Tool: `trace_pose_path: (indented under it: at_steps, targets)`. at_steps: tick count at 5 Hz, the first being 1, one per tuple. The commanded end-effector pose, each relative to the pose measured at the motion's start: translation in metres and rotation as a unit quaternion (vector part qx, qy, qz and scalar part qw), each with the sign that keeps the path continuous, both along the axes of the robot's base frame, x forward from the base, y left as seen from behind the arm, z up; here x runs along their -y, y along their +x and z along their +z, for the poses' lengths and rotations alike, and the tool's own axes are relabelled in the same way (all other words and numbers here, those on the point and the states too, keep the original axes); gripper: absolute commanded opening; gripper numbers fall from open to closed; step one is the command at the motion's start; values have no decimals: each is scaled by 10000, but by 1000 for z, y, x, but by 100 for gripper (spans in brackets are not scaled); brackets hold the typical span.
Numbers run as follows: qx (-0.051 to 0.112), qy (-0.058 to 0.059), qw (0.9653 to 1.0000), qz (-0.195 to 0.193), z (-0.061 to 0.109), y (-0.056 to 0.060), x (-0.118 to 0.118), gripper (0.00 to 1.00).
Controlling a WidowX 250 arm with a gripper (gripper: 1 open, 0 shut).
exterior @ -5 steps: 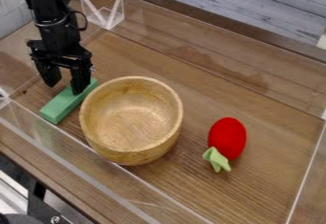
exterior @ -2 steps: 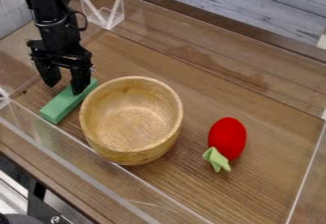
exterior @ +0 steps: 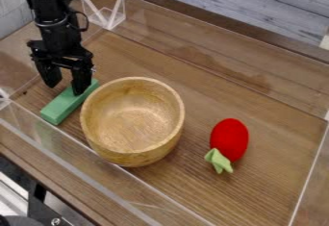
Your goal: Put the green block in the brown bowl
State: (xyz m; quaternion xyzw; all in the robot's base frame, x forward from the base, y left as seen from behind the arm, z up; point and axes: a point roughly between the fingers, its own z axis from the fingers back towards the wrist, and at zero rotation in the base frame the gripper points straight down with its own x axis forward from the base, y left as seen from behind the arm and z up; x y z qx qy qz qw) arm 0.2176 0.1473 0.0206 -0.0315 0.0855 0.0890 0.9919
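Resting on the bench (exterior: 244, 71), the brown bowl (exterior: 131, 120) is seen empty, with the green block (exterior: 60, 106) flat just beside its left wall. The claw (exterior: 63, 81), spread wide, should be lowered squarely astride the block's upper end before being closed.

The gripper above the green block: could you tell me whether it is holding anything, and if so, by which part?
Nothing is held. The gripper is open, pointing down over the far end of the green block, which lies flat on the table beside the brown bowl.
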Motion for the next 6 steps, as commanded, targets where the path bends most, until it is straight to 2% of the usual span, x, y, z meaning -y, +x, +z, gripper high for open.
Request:
trace_pose_path:
  at_steps: [1, 6]
  targets:
    - [-682, -375, 9968, -195, -24, -28, 30, 100]
    - [-959, -428, 9943, -172, -31, -34, 37, 100]
